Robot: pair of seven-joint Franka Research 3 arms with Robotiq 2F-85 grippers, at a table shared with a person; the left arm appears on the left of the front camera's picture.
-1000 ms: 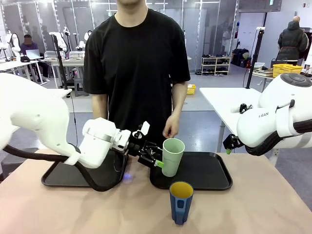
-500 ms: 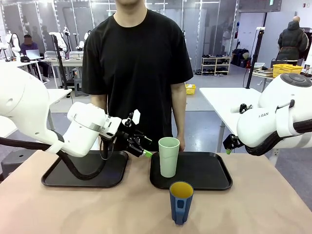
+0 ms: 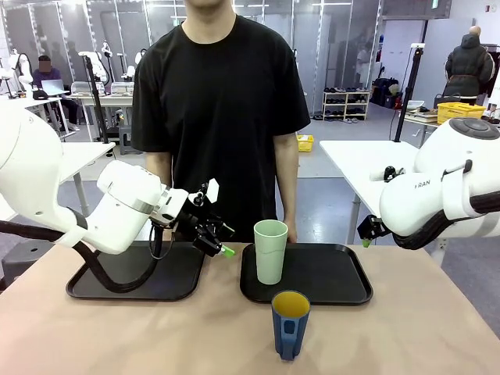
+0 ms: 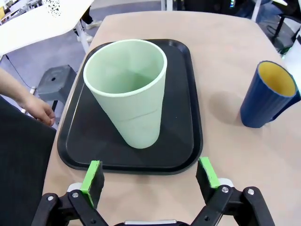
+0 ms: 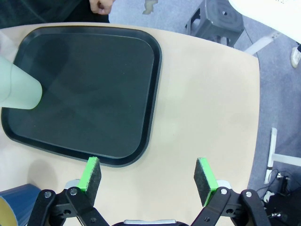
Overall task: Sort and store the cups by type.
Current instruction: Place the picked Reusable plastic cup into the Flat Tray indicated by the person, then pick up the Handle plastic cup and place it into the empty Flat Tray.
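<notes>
The tumbler (image 3: 270, 251) stands upright on the right tray (image 3: 336, 275), seemingly its sorted spot, the mug (image 3: 290, 323) on the table (image 3: 406, 336) just in front probably suits the left tray (image 3: 86, 287), and the left gripper (image 4: 150, 178) and right gripper (image 5: 148, 174) both gape wide, empty.

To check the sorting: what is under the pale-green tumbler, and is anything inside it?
The pale-green tumbler stands upright on a black tray. In the left wrist view its inside looks empty. The tray beneath its base is covered.
</notes>
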